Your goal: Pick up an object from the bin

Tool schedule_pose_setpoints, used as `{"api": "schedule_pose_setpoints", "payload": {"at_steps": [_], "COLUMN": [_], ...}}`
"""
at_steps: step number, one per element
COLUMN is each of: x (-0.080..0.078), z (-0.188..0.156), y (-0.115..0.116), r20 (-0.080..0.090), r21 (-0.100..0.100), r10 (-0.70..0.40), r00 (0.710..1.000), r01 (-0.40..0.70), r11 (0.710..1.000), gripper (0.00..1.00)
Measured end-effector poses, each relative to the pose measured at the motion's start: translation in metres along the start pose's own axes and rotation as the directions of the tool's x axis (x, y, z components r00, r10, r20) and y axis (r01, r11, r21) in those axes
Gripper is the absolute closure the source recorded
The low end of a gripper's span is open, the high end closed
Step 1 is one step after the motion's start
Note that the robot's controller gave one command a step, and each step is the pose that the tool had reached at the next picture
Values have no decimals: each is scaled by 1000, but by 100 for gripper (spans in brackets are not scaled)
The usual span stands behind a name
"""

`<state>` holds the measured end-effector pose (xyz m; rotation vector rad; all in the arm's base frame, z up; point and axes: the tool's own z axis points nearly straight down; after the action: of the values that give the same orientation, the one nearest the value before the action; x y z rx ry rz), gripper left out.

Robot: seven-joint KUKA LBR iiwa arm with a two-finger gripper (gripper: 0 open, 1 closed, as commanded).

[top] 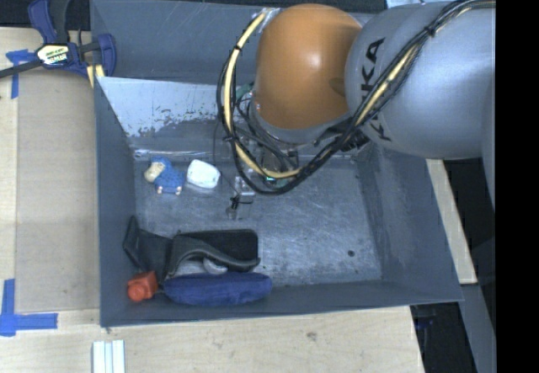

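A white rounded plastic lump (203,175) lies left of centre on the floor of the grey metal bin (337,232), near the back wall. Just to its right the gripper (239,201) hangs low over bare floor; whether it is released or clenched cannot be told. Left of the lump sits a small blue-and-tan toy (164,178). Along the front wall a black curved piece (215,247), a long blue fabric pouch (217,288) and a small orange bit (141,287) lie heaped.
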<state>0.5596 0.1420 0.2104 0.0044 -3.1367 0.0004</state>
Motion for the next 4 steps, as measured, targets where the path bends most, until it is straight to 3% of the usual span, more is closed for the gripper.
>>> {"api": "schedule_pose_setpoints", "payload": {"at_steps": [1,2,3,4], "x": [55,58,14,40], "z": [121,124,109,92], "y": [2,2,26,34], "r20": [19,8,15,17], "r21": [-1,-1,2,2], "r10": [-180,-177,-322,-251], "r00": [984,984,947,968], "r01": [180,177,322,251], "r11": [984,984,947,968], "gripper": [0,100,100,100]}}
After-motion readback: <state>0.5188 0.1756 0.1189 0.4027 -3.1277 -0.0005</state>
